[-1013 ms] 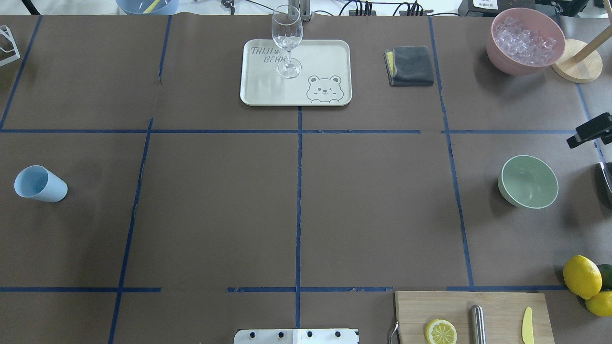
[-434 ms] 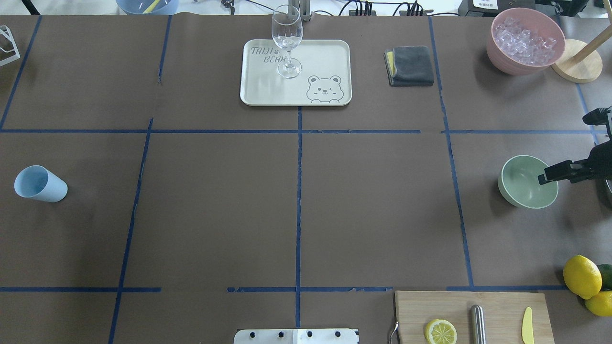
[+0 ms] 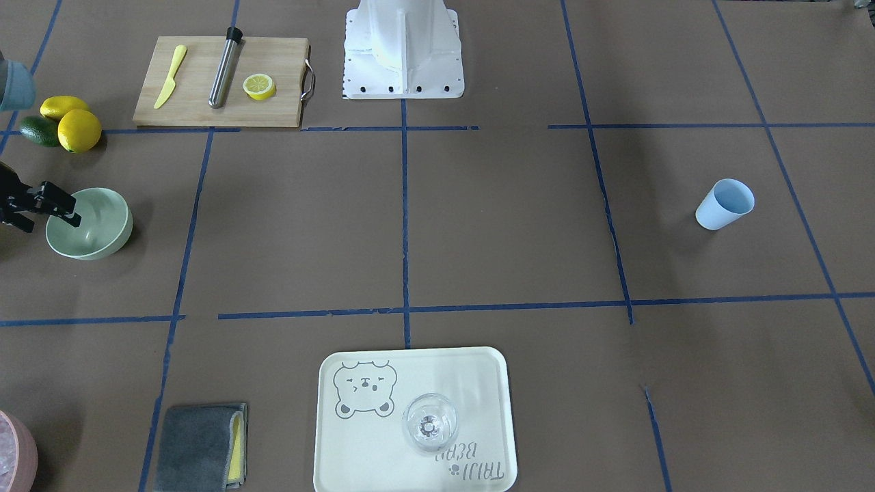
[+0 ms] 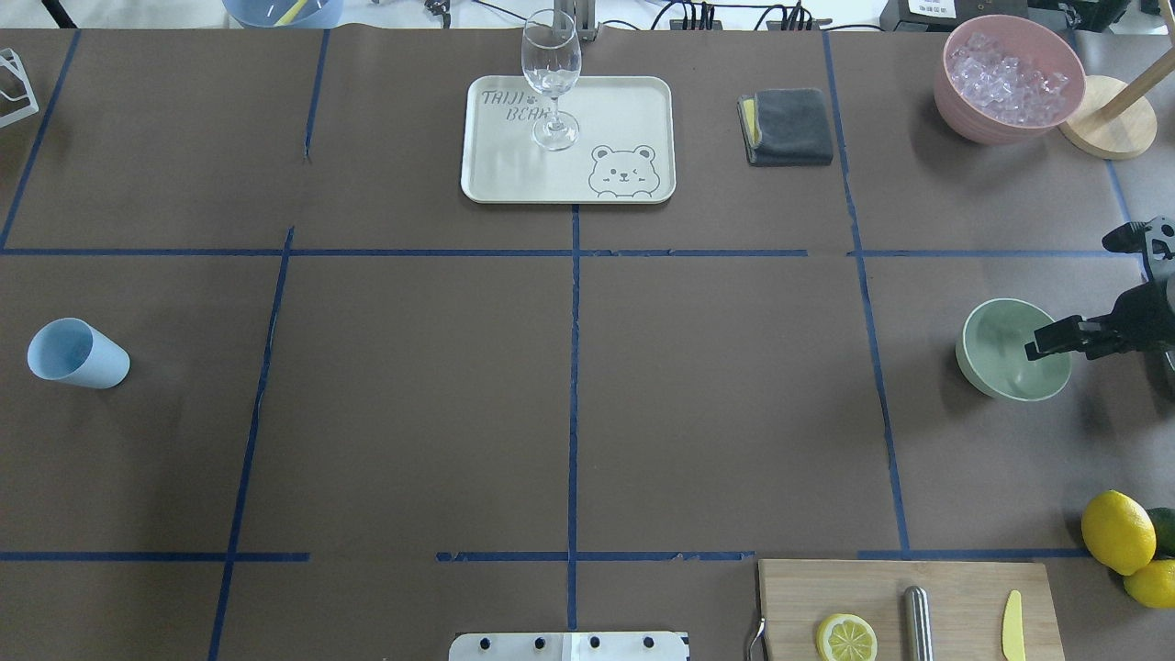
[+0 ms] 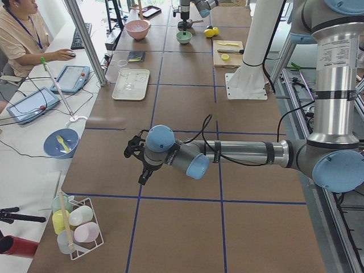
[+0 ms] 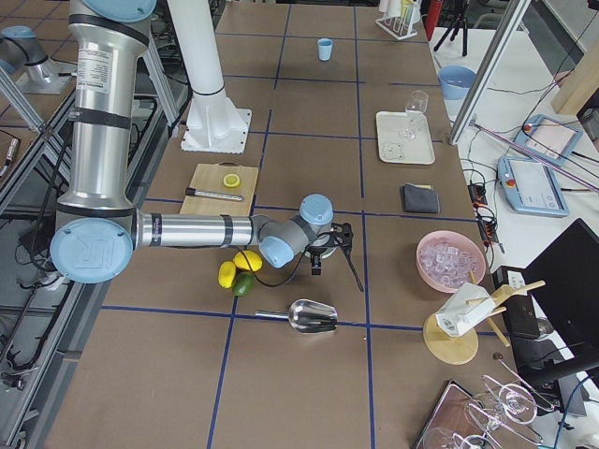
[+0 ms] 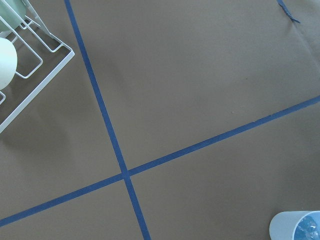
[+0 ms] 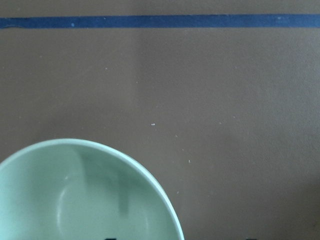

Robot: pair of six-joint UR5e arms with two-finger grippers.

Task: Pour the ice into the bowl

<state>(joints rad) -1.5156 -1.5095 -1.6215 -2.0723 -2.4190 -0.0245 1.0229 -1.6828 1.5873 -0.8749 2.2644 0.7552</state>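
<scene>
The pale mint-green bowl (image 4: 1001, 353) stands upright and empty at the table's right side; it also shows in the front view (image 3: 92, 225) and the right wrist view (image 8: 75, 200). The ice (image 4: 1008, 78) is a heap of clear cubes in the pink bowl (image 4: 955, 101) at the far right corner. My right gripper (image 4: 1072, 296) is open and empty. One of its fingers (image 4: 1048, 342) hangs over the bowl's right rim, and the other is beyond the bowl. My left gripper (image 5: 138, 156) shows only in the left side view, above bare table, and it is open.
A metal scoop (image 6: 314, 316) lies on the table past the lemons (image 4: 1117, 531). A cutting board (image 4: 964, 588) holds a lemon slice, a muddler and a knife. A tray (image 4: 624, 110) carries a wine glass (image 4: 551, 83). A grey cloth (image 4: 789, 126) and a light blue cup (image 4: 78, 353) are also out.
My right gripper has come in from the right edge and moved left, so that one finger now reaches over the green bowl's right rim. Nothing else has moved.
</scene>
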